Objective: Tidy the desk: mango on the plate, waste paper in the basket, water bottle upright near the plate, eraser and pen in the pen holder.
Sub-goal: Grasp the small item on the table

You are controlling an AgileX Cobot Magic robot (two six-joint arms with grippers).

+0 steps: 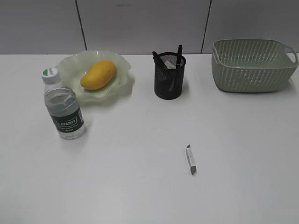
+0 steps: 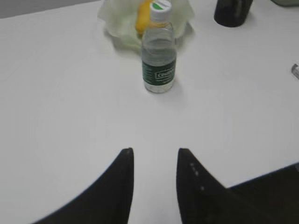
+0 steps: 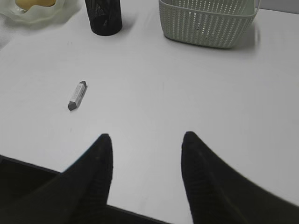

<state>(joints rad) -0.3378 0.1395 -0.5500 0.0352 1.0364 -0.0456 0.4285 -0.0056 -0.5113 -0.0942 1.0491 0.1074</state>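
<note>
The yellow mango (image 1: 98,74) lies in the wavy green plate (image 1: 74,65). Beside the plate, nearer me, the water bottle (image 1: 63,105) stands upright with its white cap on. Dark pens (image 1: 179,54) stick out of the black mesh pen holder (image 1: 169,77). A small grey-white eraser (image 1: 190,159) lies alone on the desk (image 1: 140,186). The waste paper does not show in any view. My left gripper (image 2: 154,151) is open over bare desk, well short of the water bottle (image 2: 159,56). My right gripper (image 3: 147,136) is open and empty, with the eraser (image 3: 77,95) ahead to its left.
The sage-green basket (image 1: 252,65) stands at the back right, in front of a grey panelled wall. In the right wrist view the basket (image 3: 208,21) and pen holder (image 3: 103,16) are far ahead. The desk's front edge runs just under both grippers.
</note>
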